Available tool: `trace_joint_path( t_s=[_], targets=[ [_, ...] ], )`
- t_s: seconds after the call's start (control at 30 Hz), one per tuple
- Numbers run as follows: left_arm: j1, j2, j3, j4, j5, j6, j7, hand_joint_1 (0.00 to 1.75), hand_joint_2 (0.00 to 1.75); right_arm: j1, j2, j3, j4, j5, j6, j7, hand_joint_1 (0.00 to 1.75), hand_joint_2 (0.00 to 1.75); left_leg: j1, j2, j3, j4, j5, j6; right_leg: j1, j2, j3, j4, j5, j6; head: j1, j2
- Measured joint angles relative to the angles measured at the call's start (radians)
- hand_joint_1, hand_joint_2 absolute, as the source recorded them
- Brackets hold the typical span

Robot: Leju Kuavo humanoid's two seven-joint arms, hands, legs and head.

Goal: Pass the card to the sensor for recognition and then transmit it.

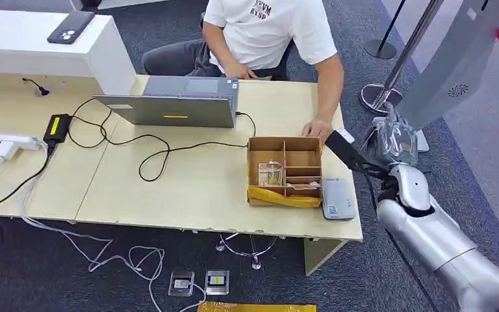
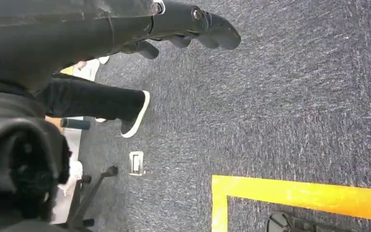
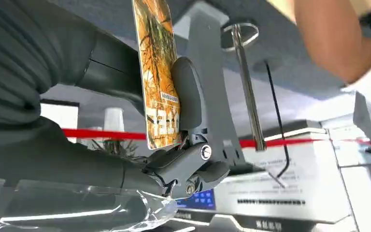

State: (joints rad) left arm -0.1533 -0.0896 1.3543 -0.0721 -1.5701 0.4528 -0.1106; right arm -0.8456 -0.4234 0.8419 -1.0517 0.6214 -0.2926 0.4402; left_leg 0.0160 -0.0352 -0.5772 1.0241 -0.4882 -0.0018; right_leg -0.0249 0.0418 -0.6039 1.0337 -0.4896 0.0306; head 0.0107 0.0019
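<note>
Card (image 3: 160, 82), pinched in right hand (image 3: 174, 121), stands off the worktop's (image 1: 188, 188) right edge; sensor (image 1: 337, 198) lies nearer, at its front-right corner.

— What do we have on the table (image 1: 188, 195)?
— A laptop (image 1: 179, 107) toward the far edge, a person (image 1: 266, 32) seated behind it. Nearer us to its right, a compartmented box (image 1: 284, 170), the sensor (image 1: 337, 198) just beside its right side.
— And our right hand (image 1: 354, 156)?
— Right of the box, holding the card (image 3: 158, 72).
</note>
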Motion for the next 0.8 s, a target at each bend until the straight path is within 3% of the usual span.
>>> trace_joint_path(
  t_s=[0.3,0.6,0.8],
  targets=[
    [0.000,-0.001,-0.021,0.000,0.000,0.000,-0.011,0.00,0.00,-0.169,0.002,0.012,-0.006,0.032,0.106,0.013,1.75,1.75,0.000,0.000,-0.001,0.000,0.000,0.000,0.000,0.000,0.000,0.000,0.000,0.000,0.000,0.000],
    [-0.007,0.000,-0.048,0.000,0.000,-0.001,-0.011,0.00,0.00,-0.282,0.119,0.088,0.133,0.029,0.113,-0.032,1.75,1.75,0.001,-0.001,-0.001,0.000,0.000,-0.001,0.001,0.000,0.000,0.001,0.000,0.000,0.000,0.000],
    [-0.010,0.000,-0.068,0.000,0.000,-0.001,-0.005,0.00,0.00,-0.307,0.162,0.110,0.229,-0.003,0.100,-0.037,1.75,1.75,0.001,-0.002,-0.001,0.000,0.001,0.000,0.001,-0.002,0.000,0.000,0.000,0.000,0.000,0.000]
  ],
)
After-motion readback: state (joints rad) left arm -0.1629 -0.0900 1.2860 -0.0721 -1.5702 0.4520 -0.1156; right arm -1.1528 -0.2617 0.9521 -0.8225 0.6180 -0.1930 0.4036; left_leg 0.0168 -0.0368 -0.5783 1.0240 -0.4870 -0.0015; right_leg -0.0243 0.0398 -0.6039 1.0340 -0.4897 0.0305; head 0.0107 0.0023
